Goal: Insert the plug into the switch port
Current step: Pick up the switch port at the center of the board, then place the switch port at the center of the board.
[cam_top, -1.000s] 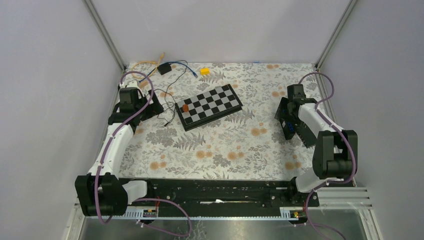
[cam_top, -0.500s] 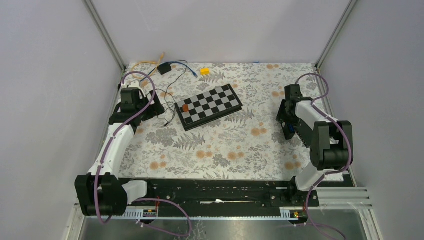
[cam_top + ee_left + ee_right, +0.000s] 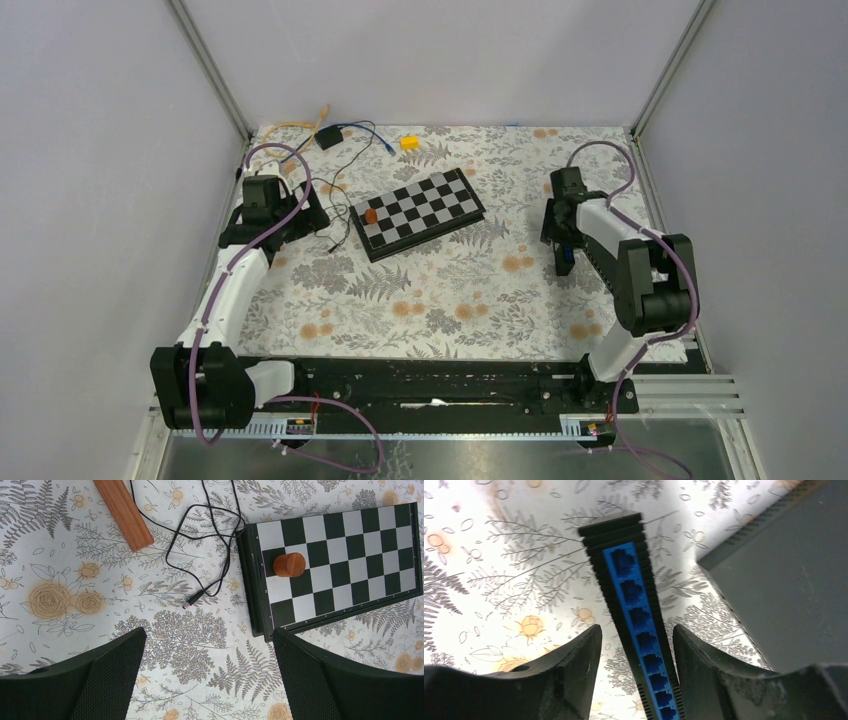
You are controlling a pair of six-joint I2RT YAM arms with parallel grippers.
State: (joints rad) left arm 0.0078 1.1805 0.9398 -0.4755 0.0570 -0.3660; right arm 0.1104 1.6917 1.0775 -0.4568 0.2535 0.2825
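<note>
Plug first: a small black barrel plug (image 3: 186, 603) on a thin black cable (image 3: 216, 586) lies loose on the floral tablecloth (image 3: 60, 540), left of centre in the left wrist view, just left of the black-and-white chessboard (image 3: 350, 555). I judge it light, with a stiff tip and a limp lead, so I would pinch the moulded body behind the tip. My left gripper (image 3: 208, 632) hangs above it, jaws spread wide. The black switch with a blue port strip (image 3: 629, 575) stands between the right gripper (image 3: 636, 630) fingers. I cannot tell whether they clench it.

Open surface (image 3: 200, 645) ahead to the barrel plug (image 3: 189, 603); walled on the right by the chessboard (image 3: 350, 555), beyond by cable loops (image 3: 220, 579) and a wooden block (image 3: 122, 512). Cramped beside the switch (image 3: 636, 610): dark grey box (image 3: 784, 590) close alongside.
</note>
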